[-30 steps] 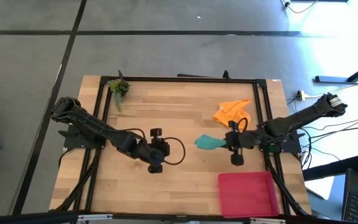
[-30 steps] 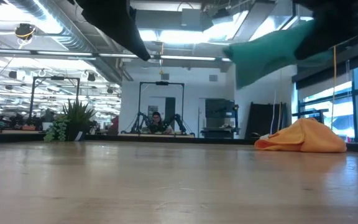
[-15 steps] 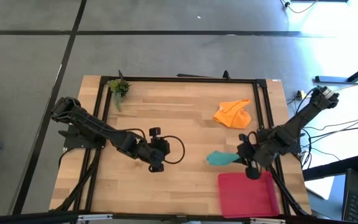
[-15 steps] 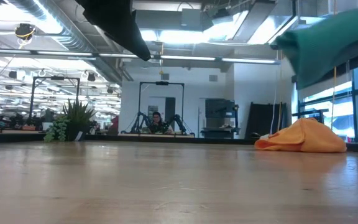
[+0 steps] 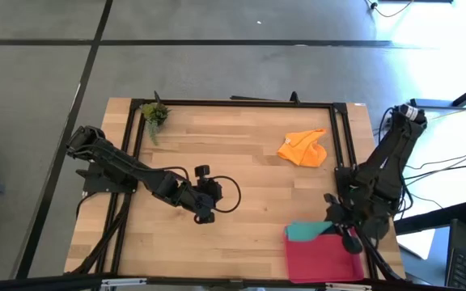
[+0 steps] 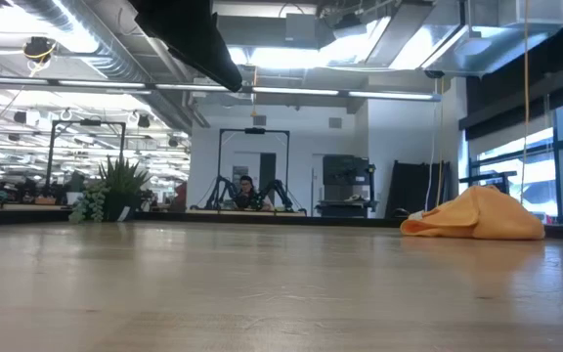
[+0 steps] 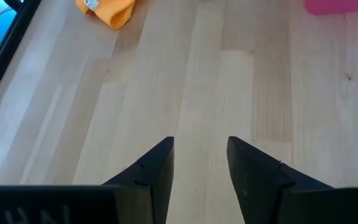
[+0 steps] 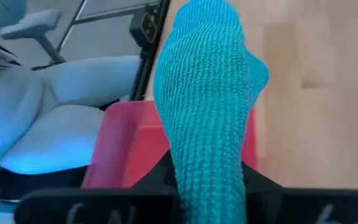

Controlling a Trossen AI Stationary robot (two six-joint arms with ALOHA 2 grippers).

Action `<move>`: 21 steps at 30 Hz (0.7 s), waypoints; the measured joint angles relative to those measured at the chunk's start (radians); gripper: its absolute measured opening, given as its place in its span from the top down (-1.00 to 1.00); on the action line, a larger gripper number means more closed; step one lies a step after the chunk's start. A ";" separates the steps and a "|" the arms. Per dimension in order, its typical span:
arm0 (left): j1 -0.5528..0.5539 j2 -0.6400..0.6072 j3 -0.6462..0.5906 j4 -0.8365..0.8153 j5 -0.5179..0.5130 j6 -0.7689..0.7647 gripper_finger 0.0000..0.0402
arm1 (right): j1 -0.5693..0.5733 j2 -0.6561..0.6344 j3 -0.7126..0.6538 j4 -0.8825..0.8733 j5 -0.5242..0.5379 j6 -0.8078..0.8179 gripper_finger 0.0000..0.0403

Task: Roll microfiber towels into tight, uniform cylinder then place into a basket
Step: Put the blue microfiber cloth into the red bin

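Observation:
My right gripper (image 5: 336,229) is shut on the teal towel (image 5: 304,232), a rolled-up bundle, at the far left corner of the red-pink basket (image 5: 330,260). In the right wrist view the towel (image 8: 209,106) juts forward over the basket's wall (image 8: 129,134). The orange towel (image 5: 303,148) lies crumpled on the table at the far right and also shows in the low view (image 6: 477,217). My left gripper (image 5: 213,198) hovers open and empty over the table's middle (image 7: 197,165). My right gripper pinches the teal towel's rolled bundle between its two fingers at the end nearest the arm (image 8: 211,171). The fingers come level from the table's right. The rest of the bundle sticks out past them toward the left, over the basket's far left corner (image 5: 291,234). Whether it touches the basket, I cannot tell.
A small green plant sprig (image 5: 155,115) lies at the table's far left corner. A black frame rail (image 5: 342,153) runs along the table's right side next to the right arm. Bare wood lies between the two grippers.
My right gripper has carried the teal towel from the table's middle right toward the near edge, to the basket's far left corner. The towel stays bundled in the fingers and has left the low view. The orange towel has stayed put.

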 joint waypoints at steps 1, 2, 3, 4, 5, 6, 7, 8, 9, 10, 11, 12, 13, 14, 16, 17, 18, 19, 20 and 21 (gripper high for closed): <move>0.000 0.000 0.000 0.006 0.000 0.000 0.30 | 0.016 0.010 0.000 0.000 0.005 0.020 0.83; 0.000 0.000 0.000 0.012 0.000 0.000 0.30 | 0.031 0.024 0.000 0.001 0.016 0.038 0.83; 0.000 0.000 0.000 0.017 0.000 0.001 0.30 | 0.043 0.041 0.000 0.003 0.029 0.056 0.83; 0.000 0.000 0.000 0.021 0.000 0.002 0.30 | 0.054 0.060 0.000 0.006 0.039 0.075 0.83; 0.000 0.000 0.000 0.025 0.000 0.002 0.30 | 0.063 0.080 0.000 0.010 0.040 0.089 0.83; 0.000 0.000 0.000 0.027 0.000 0.002 0.30 | 0.071 0.101 0.000 0.024 0.041 0.104 0.84; 0.000 0.000 0.000 0.029 0.000 0.002 0.30 | 0.078 0.124 0.000 0.048 0.040 0.111 0.84; 0.000 0.000 0.000 0.033 0.000 0.003 0.30 | 0.085 0.146 0.000 0.072 0.039 0.115 0.84; 0.000 0.000 0.000 0.038 0.000 0.003 0.30 | 0.093 0.169 0.000 0.093 0.040 0.117 0.84; 0.000 0.000 0.000 0.039 0.000 0.003 0.30 | 0.098 0.192 0.000 0.117 0.042 0.119 0.84; 0.000 0.000 0.000 0.040 0.000 0.003 0.30 | 0.100 0.215 0.000 0.140 0.043 0.122 0.83; 0.000 0.000 0.000 0.040 0.000 0.003 0.30 | 0.101 0.238 0.000 0.157 0.043 0.129 0.82; 0.000 0.000 0.000 0.040 0.000 0.003 0.30 | 0.101 0.260 0.000 0.168 0.043 0.135 0.82; 0.000 0.000 0.000 0.041 0.000 0.003 0.30 | 0.101 0.282 0.000 0.181 0.044 0.152 0.81; 0.000 0.000 0.000 0.041 0.000 0.003 0.30 | 0.101 0.326 0.000 0.199 0.042 0.182 0.81; 0.000 0.000 0.000 0.041 0.000 0.003 0.30 | 0.101 0.349 0.000 0.212 0.032 0.194 0.82; 0.000 0.000 0.000 0.041 0.000 0.003 0.30 | 0.101 0.372 0.000 0.234 0.019 0.206 0.82; 0.000 0.000 0.000 0.041 0.001 0.003 0.30 | 0.101 0.392 0.000 0.248 0.008 0.211 0.83; 0.000 0.000 0.000 0.041 0.001 0.003 0.30 | 0.101 0.412 0.000 0.260 0.003 0.213 0.83; 0.000 0.000 0.000 0.040 0.004 0.004 0.30 | 0.101 0.431 0.000 0.284 -0.003 0.214 0.83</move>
